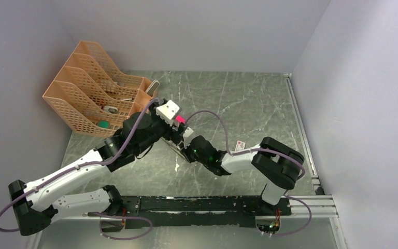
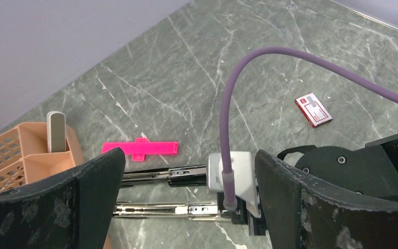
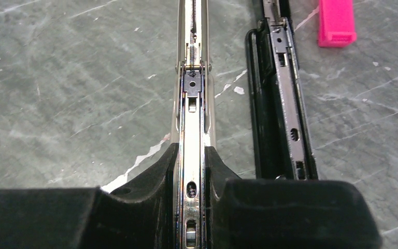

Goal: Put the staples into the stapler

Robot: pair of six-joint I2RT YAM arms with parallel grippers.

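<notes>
Two claws: right claw clamps the stapler by its rail, which runs straight ahead from it; left claw gapes empty above.

Grey-green marbled table with white veins, black stapler with shiny silver rail, bright pink plastic piece, white box with red print, orange lattice-patterned file rack, purple cable, pale grey walls

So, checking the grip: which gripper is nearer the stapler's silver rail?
Right. The right gripper is shut on the silver rail; the left gripper hangs open above it.
</notes>
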